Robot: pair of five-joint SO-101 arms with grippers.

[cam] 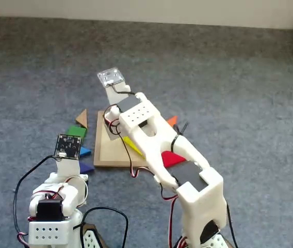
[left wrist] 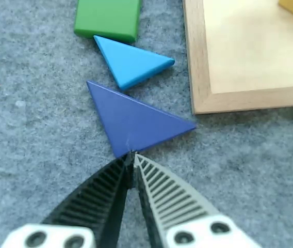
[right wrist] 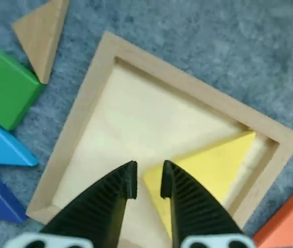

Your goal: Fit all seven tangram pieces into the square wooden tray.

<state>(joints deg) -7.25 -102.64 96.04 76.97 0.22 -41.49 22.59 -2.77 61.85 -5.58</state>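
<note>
The square wooden tray lies on grey carpet with a yellow triangle flat inside it. My right gripper hovers over the tray, slightly open, its tips above the yellow triangle's corner with nothing between them. My left gripper is shut, its tips touching the corner of a dark blue triangle beside the tray. A light blue triangle and a green piece lie in a row beyond it. A plain wooden triangle lies past the green piece.
An orange piece and a red triangle lie on the tray's other side, partly under the right arm. Open carpet stretches far beyond the tray and to both sides.
</note>
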